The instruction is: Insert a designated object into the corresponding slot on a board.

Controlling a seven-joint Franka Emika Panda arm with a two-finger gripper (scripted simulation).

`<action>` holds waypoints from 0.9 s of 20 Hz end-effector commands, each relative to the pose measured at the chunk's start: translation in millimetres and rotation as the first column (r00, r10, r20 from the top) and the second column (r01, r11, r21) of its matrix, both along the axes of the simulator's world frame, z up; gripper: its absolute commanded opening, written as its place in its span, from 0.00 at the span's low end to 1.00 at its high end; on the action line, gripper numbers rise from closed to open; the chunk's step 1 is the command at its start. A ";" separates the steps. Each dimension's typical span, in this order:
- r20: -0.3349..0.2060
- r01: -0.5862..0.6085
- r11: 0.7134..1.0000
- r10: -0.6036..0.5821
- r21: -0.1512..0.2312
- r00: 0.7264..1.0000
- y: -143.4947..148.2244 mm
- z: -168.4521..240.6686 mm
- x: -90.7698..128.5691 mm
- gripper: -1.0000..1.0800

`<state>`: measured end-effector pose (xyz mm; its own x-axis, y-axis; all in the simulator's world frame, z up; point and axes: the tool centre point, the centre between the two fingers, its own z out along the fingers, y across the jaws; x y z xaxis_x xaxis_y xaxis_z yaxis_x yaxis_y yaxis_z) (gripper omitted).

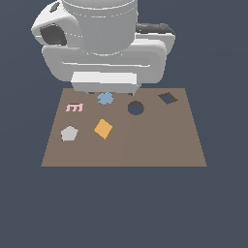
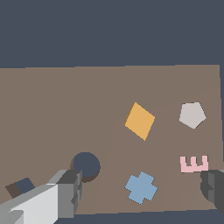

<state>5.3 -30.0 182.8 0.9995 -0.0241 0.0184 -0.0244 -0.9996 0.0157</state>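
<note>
Orange block (image 2: 140, 121) lies flat on board (image 2: 52, 113), apart from the spread, empty fingers (image 2: 70, 192).

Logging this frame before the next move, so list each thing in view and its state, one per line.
orange block: flat on the board, free, not inserted
square slot: empty
round hole: empty
blue cross: flat on the board, untouched
grey pentagon: flat on the board
pink E piece: flat on the board
board: lying flat
pincer: open, holding nothing, above the blue cross
</note>
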 end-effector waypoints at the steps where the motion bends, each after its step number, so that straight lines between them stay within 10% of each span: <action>1: 0.000 0.000 1.000 0.000 0.000 1.000 0.0 0.0 0.0 0.96; 18: -0.009 0.234 0.972 -0.234 0.007 0.972 -18.5 -74.2 18.4 0.96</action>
